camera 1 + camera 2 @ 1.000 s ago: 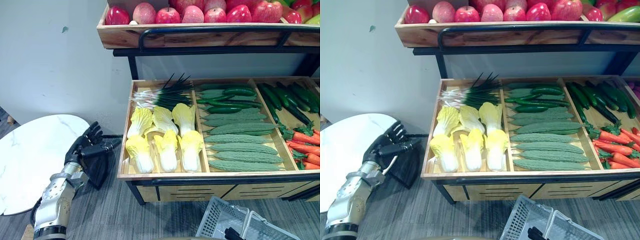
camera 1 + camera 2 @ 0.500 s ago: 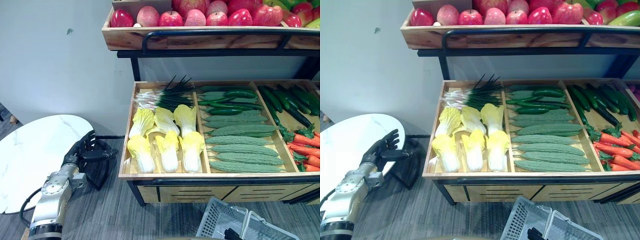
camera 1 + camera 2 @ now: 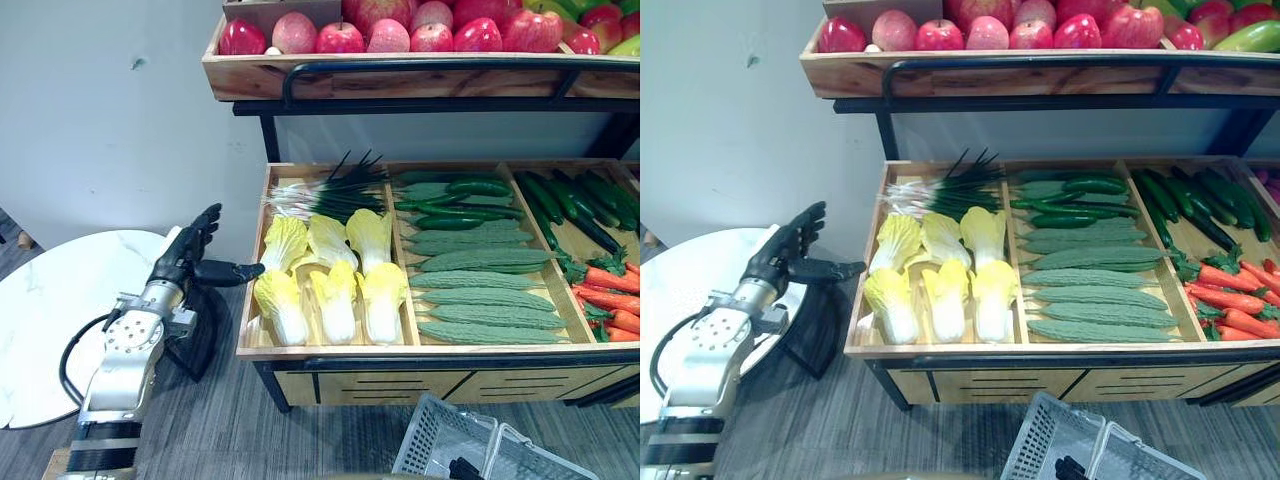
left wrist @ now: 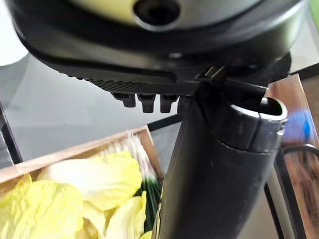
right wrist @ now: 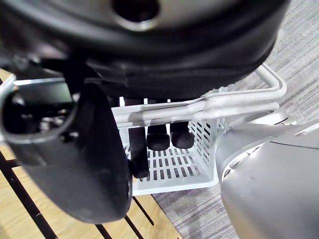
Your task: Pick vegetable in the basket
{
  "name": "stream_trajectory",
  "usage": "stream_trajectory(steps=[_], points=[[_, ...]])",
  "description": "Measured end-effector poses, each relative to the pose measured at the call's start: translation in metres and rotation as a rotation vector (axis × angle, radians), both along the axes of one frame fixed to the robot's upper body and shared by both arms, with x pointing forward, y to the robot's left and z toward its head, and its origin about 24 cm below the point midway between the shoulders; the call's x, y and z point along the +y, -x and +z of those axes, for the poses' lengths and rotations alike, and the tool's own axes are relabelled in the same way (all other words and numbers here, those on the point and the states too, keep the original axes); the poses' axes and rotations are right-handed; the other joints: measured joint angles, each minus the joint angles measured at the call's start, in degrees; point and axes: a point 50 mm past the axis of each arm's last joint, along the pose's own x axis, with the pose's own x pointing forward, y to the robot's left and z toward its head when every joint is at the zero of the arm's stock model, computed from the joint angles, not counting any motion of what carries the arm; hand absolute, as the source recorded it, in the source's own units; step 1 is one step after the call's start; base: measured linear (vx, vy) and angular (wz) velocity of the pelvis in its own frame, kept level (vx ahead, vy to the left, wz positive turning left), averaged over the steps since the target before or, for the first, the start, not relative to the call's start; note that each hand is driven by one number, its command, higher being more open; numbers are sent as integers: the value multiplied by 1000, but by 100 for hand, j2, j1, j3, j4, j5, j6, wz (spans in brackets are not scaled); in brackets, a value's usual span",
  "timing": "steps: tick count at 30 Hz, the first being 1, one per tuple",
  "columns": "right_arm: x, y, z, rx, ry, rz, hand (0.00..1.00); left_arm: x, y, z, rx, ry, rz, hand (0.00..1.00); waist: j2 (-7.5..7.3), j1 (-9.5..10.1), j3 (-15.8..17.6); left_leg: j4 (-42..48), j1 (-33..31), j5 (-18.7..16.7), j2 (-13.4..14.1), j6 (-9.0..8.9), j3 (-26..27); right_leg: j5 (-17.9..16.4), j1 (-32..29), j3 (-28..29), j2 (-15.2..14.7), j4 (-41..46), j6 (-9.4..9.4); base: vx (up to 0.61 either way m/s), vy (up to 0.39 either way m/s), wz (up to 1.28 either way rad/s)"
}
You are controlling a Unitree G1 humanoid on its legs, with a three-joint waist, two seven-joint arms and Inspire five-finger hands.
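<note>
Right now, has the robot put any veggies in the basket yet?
Nothing is picked yet: the basket looks empty. The right hand holds its handle. The left hand is open beside the cabbages, holding nothing. Grabbing one and dropping it in is left.

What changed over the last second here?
The left robot hand rose from beside the table toward the crate's left wall, fingers open, thumb pointing at the cabbages; it grasped nothing. The cabbages stayed put; the right robot hand still grips the basket handle.
</note>
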Motion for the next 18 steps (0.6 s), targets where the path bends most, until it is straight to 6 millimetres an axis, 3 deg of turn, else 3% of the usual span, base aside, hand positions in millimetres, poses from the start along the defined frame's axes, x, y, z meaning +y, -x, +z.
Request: stream_trajectory(steps=[10,18], points=[[4,-1,-1,-6,-13,1,0,-40,-2,-31,133,-43,-100,100,-48,-31,23,0,64,-1,3,1,79,-1,-4,41,0,41,-2,-26,-5,-3],[8,-3,-2,-8,-23,17,0,-30,3,-45,177,-253,11,100,-95,-110,41,0,83,-1,2,1,72,6,9,8,-6,3,-2,-8,-2,0]])
